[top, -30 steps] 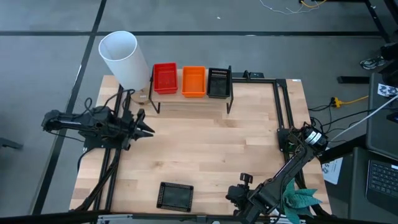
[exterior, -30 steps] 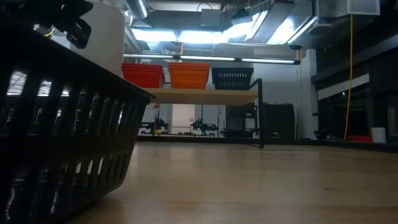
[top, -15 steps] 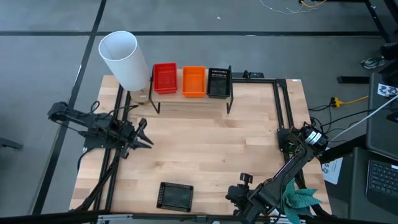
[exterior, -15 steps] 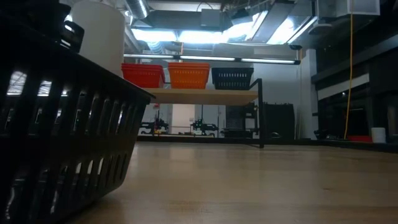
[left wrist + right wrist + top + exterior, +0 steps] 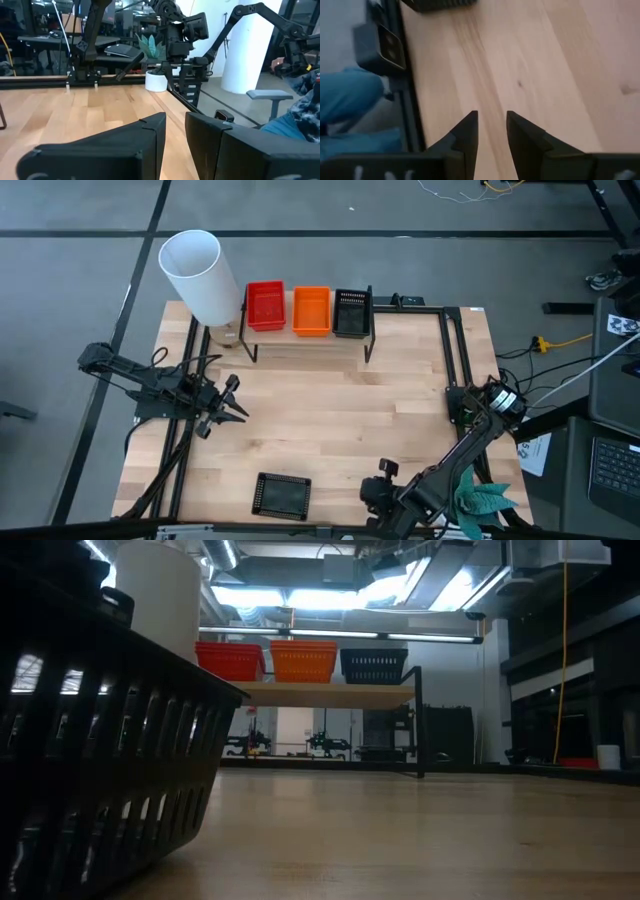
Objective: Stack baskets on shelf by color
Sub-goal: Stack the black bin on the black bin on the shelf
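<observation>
The shelf (image 5: pixel 305 340) stands at the table's far edge. On its top board rest a red stack (image 5: pixel 265 305), an orange stack (image 5: pixel 311 310) and a black stack (image 5: pixel 351 312) of baskets; the low view shows them side by side, red (image 5: pixel 230 660), orange (image 5: pixel 303 660), black (image 5: pixel 374 663). One more black basket (image 5: pixel 281 495) sits flat on the table by the near edge and fills the low view's left (image 5: pixel 100 760). My left gripper (image 5: pixel 238 402) hovers over the table's left part, open by a narrow gap and empty. My right gripper (image 5: pixel 372 492) is near the near edge, right of the lone basket, open narrowly and empty.
A tall white cylinder (image 5: pixel 200 275) stands at the far left corner beside the shelf. A black metal frame (image 5: pixel 455 350) runs along the table's right side. Bare wood (image 5: pixel 340 420) lies between the shelf and the lone basket. A small camera block (image 5: pixel 380 42) sits at the near edge.
My left gripper has moved toward the table's near edge and turned slightly toward the lone black basket, its arm folding closer to the table's left side. The baskets and the shelf have stayed where they were.
</observation>
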